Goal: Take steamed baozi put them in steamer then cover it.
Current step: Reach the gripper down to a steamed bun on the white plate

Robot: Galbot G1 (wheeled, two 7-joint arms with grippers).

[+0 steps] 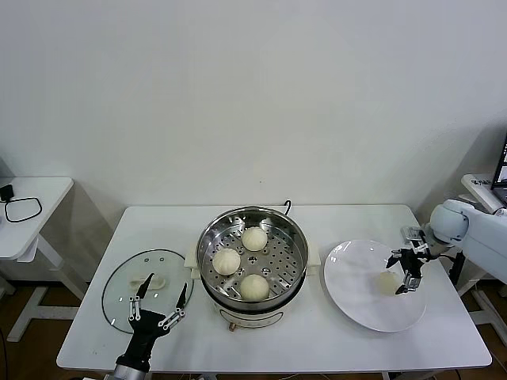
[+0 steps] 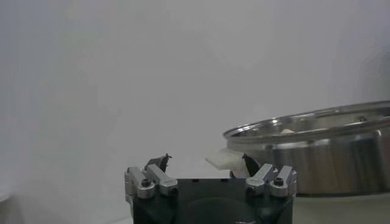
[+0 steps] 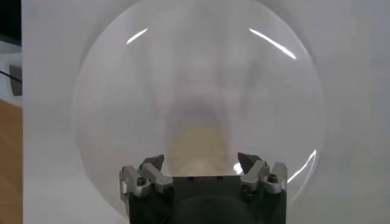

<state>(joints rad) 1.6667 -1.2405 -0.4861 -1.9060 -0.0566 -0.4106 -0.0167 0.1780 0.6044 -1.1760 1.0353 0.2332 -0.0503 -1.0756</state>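
The steamer [image 1: 252,211] stands mid-table with three steamed baozi on its perforated tray: one at the back [image 1: 254,238], one on the left [image 1: 226,260] and one at the front [image 1: 254,286]. Another baozi [image 1: 386,283] lies on the white plate [image 1: 356,277] at the right. My right gripper [image 1: 396,275] is open and straddles this bun. In the right wrist view the bun [image 3: 198,143] shows as a blur between the spread fingertips of that gripper [image 3: 200,163]. The glass cover [image 1: 123,289] lies flat left of the steamer. My left gripper [image 1: 165,283] hovers open over its near right part.
The left wrist view shows the steamer's steel wall [image 2: 329,155] and its cream side handle [image 2: 224,159] just beyond my left gripper [image 2: 206,161]. A small white side table [image 1: 32,210] stands at the far left. The plate reaches close to the table's right front edge.
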